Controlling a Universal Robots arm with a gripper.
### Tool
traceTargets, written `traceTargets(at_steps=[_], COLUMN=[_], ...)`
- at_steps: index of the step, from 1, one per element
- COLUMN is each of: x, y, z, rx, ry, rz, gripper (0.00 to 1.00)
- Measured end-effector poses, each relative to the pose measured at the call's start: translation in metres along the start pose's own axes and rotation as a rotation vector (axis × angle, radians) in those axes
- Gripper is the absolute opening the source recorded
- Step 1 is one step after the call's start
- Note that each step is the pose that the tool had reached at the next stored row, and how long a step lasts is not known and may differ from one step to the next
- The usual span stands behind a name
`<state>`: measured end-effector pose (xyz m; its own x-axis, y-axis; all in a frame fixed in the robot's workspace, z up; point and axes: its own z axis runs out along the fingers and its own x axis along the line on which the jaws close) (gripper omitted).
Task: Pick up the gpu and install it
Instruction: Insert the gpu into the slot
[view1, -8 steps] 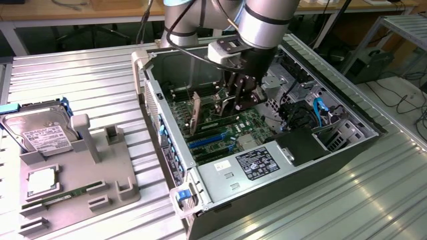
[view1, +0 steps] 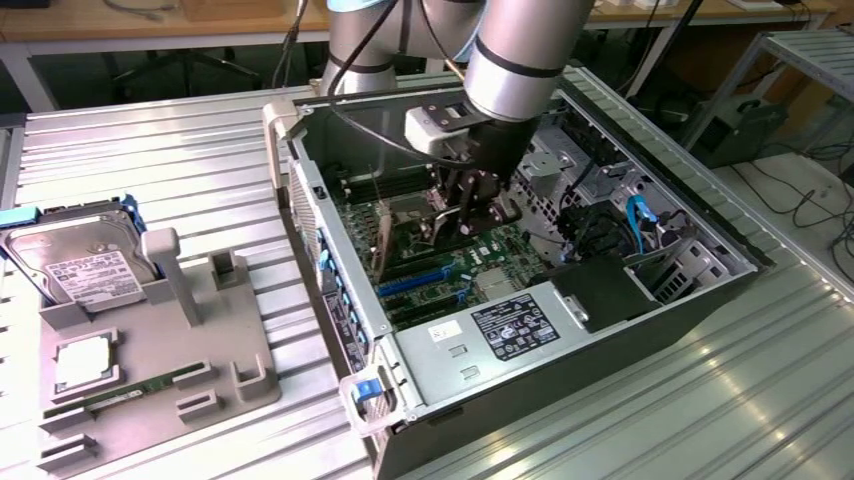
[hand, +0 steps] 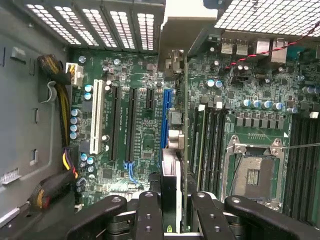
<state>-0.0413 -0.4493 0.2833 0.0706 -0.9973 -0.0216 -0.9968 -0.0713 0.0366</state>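
Exterior view. You see the arm reaching down into the open computer case (view1: 400, 130), which fills the centre of the frame. The gripper (view1: 470, 205) hangs just above the green motherboard (view1: 441, 265), with the gpu (view1: 400, 225) clamped between its fingers, held on edge over the expansion slots. At the left of the frame, the grey parts holder (view1: 160, 370) carries the hard drive (view1: 80, 270) upright at its upper end and the green memory stick (view1: 127, 392) lying lower down; both are well apart from the case.

Wrist view. You look straight down the card. The black fingers (hand: 150, 215) at the lower centre of the frame are closed on the gpu (hand: 170, 195), seen edge-on as a thin vertical strip. Its silver bracket (hand: 182, 30) stands at the upper centre, near the case's perforated rear wall (hand: 100, 20). The card sits directly over the blue slot (hand: 165, 117); whether its edge connector already touches the slot cannot be told. The white slot (hand: 96, 115) lies to the left, the empty processor socket (hand: 252, 172) to the right.

Handling. Judge the card as light, stiff and thin, but fragile: its components and contacts tolerate no sideways bending. Your hold on the top edge looks appropriate, since it keeps the connector edge free.
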Motion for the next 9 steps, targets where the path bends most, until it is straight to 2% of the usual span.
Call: traceTargets(at_steps=[1,9], x=[-0.0001,0.0009], y=[0.0024,0.0047], z=[0.0092,0.0161], rx=[0.0015,0.0019], ry=[-0.0024,-0.0034], rz=[0.073,0.103], gripper=[0.28,0.28])
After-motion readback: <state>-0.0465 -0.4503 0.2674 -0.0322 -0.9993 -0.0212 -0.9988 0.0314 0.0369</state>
